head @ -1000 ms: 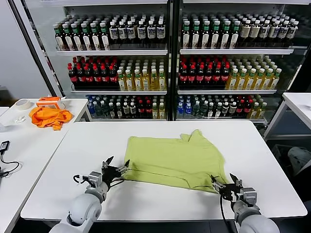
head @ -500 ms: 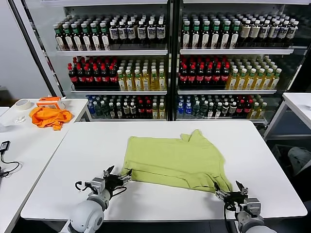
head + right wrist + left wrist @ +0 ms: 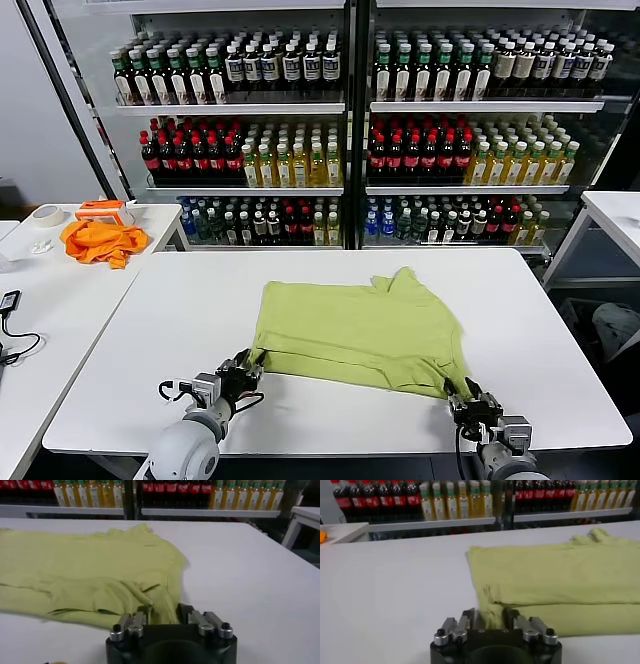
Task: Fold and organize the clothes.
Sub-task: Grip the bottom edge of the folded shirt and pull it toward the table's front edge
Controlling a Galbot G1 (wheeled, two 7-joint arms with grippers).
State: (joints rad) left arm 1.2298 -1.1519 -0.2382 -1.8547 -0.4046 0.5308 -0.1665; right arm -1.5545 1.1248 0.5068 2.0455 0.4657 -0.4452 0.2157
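Observation:
The clothes, a lime-green T-shirt (image 3: 360, 330), lie flat on the white table (image 3: 180, 300), with the sleeve and neck toward the far right. My left gripper (image 3: 245, 367) is at the shirt's near left corner. In the left wrist view the T-shirt (image 3: 560, 575) bunches up between the fingers of the left gripper (image 3: 490, 617), which are closing on the fabric. My right gripper (image 3: 470, 400) is at the near right corner. The right wrist view shows the right gripper (image 3: 164, 611) closing on a fold of the T-shirt (image 3: 85, 565).
A bright orange cloth (image 3: 100, 241) and a tape roll (image 3: 46, 214) lie on a side table at the left. Shelves of drink bottles (image 3: 340, 130) stand behind the table. Another white table (image 3: 615, 215) is at the far right.
Both grippers slid down to the shirt's near corners and began closing on the fabric. The shirt's body has not moved.

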